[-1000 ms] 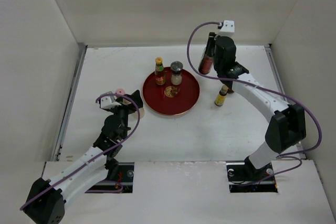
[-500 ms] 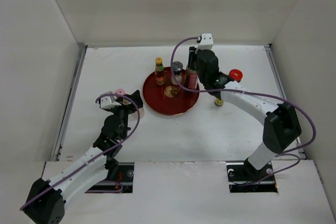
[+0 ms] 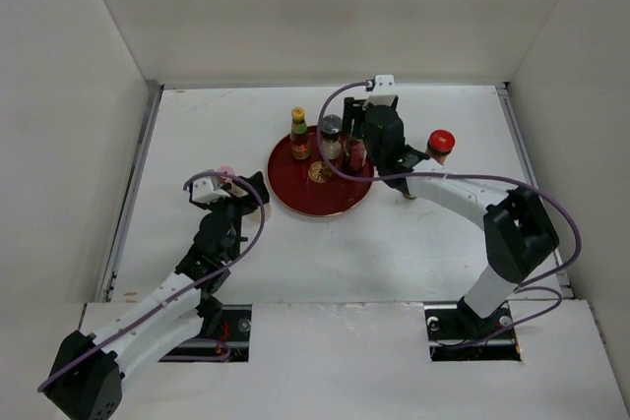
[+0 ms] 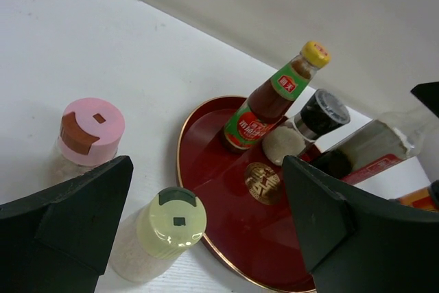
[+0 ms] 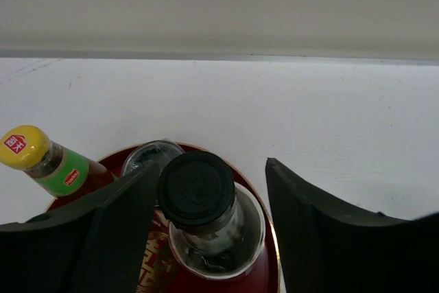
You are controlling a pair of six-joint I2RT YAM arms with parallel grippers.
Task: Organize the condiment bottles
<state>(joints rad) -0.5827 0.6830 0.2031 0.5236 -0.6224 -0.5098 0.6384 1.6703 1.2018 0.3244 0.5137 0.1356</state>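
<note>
Between the fingers of the right gripper (image 5: pixel 209 176), just released by the look of it: a tall clear glass bottle with a black cap (image 5: pixel 197 189), upright, long axis straight down from the wrist. Directly beneath, the round red glossy tray (image 4: pixel 233 238); the bottle already set down on it. Just left of the released bottle, a clear jar with a grey lid (image 4: pixel 321 113); further left, a dark sauce bottle with a yellow cap and green label (image 5: pixel 41 159), both upright on the tray. Little room on that side, so fingers probably best withdrawn straight, no drift leftward. Off to the right and off the tray, a red-capped jar (image 3: pixel 440 142). Under the forearm, hidden ground. Across the tray, the left gripper (image 4: pixel 206 169), spread wide, clasping nothing; just ahead of it on the table, a pink-topped shaker (image 4: pixel 88 128) and a cream-topped shaker (image 4: pixel 171 223), nearer this arm.
</note>
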